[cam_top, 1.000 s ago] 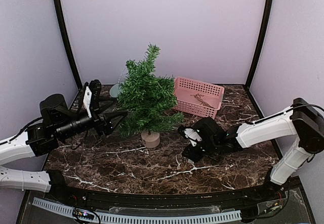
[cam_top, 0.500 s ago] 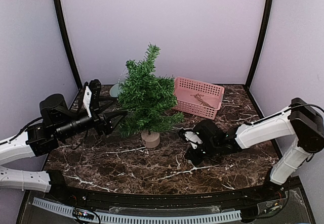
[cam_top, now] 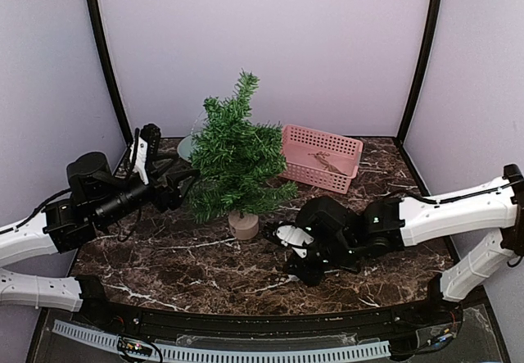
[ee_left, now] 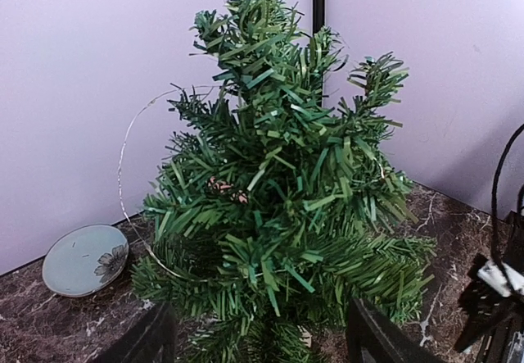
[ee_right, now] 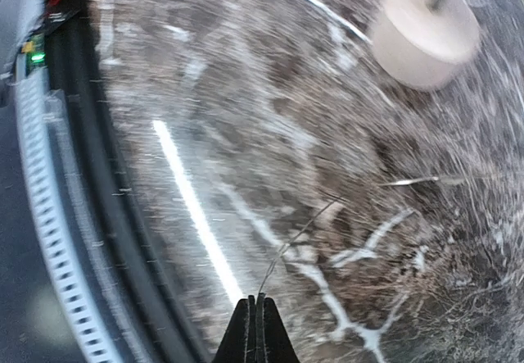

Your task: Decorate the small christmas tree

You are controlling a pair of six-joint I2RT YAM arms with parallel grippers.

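While the right gripper (ee_right: 255, 328) is pinched fully shut low over the dark marble table (cam_top: 196, 269), a thin wire (ee_right: 286, 247) rises from between its tips, so it has that strand nipped. In the top view it sits right of centre in the lower half, near the tan base (cam_top: 243, 225) of the small christmas tree (cam_top: 237, 154) but apart from it. At the left of that frame, the left gripper (ee_left: 262, 340) stands spread wide with nothing held, its two fingers (ee_left: 151, 340) pointing at the tree from its left. The tree stands upright at the middle of the table, with a wire loop (ee_left: 120, 174) arching off its left side in the left wrist view and a small bit (ee_left: 226, 189) of pink basket showing through the needles. Just right of the tree, toward the back, a pink basket (cam_top: 315, 178) holds a tan twig-like piece (cam_top: 326, 164). At the back left a pale blue plate (ee_left: 84, 259) with a dark flower motif lies flat near the wall. Open marble runs from the tree's base to the front rim (cam_top: 246, 318), where a white perforated strip (cam_top: 246, 353) follows the curve. Lavender walls (cam_top: 262, 43) close the other three sides.
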